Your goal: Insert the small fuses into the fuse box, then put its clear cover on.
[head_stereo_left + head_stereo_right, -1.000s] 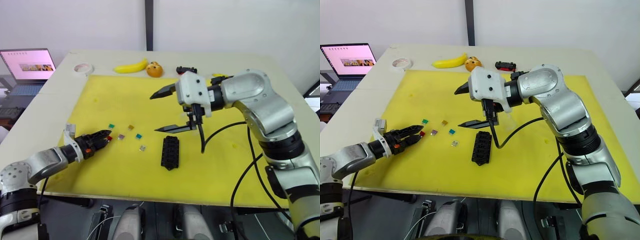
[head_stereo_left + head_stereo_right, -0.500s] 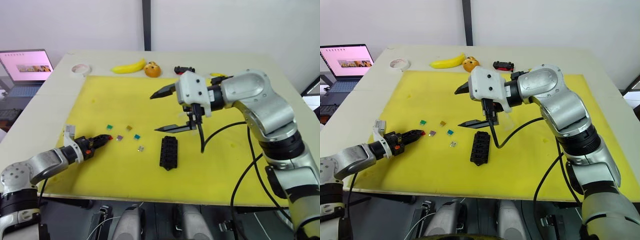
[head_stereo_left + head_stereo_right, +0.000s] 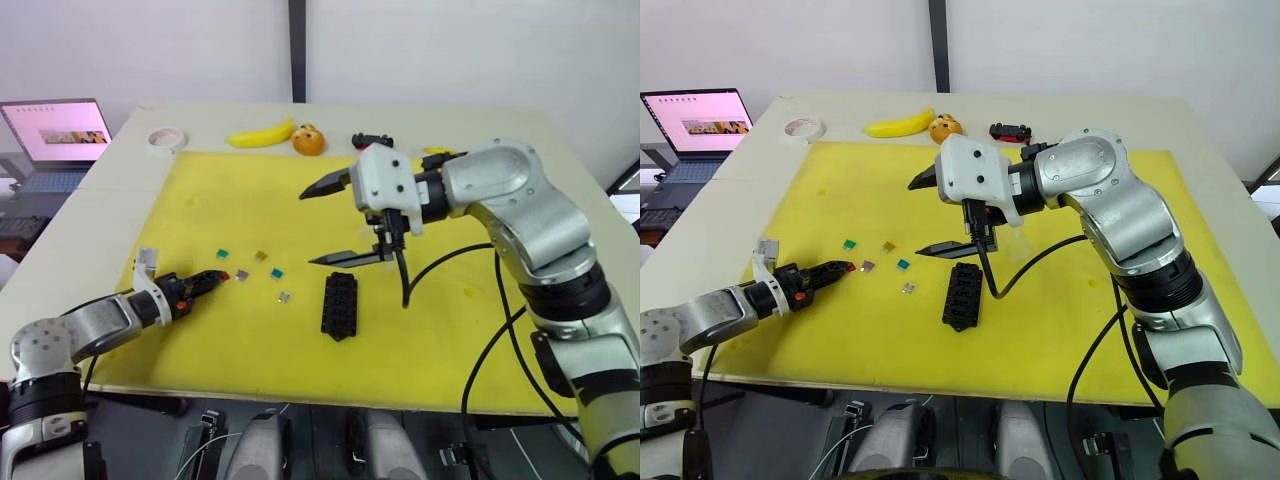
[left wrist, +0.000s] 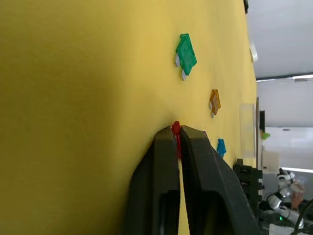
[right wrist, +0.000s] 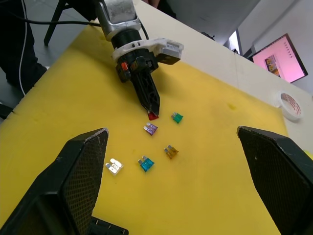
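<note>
One fuse is in hand: the left gripper (image 3: 216, 278), low over the yellow mat (image 3: 200, 200) at its near left, has its fingers pressed onto the red fuse (image 4: 176, 131). Just right of it lie the purple fuse (image 3: 241, 275), green fuse (image 3: 223, 253), brown fuse (image 3: 261, 256), teal fuse (image 3: 277, 272) and grey-white fuse (image 3: 285, 296), loose and apart. Further right sits the fuse box (image 3: 339, 304), its slots apparently empty. Above it hangs the right gripper (image 3: 328, 222), fingers spread wide, holding nothing. I judge this the first insertion: next the red fuse must be carried right, blades down, and aligned with a slot. I cannot make out the clear cover for certain.
</note>
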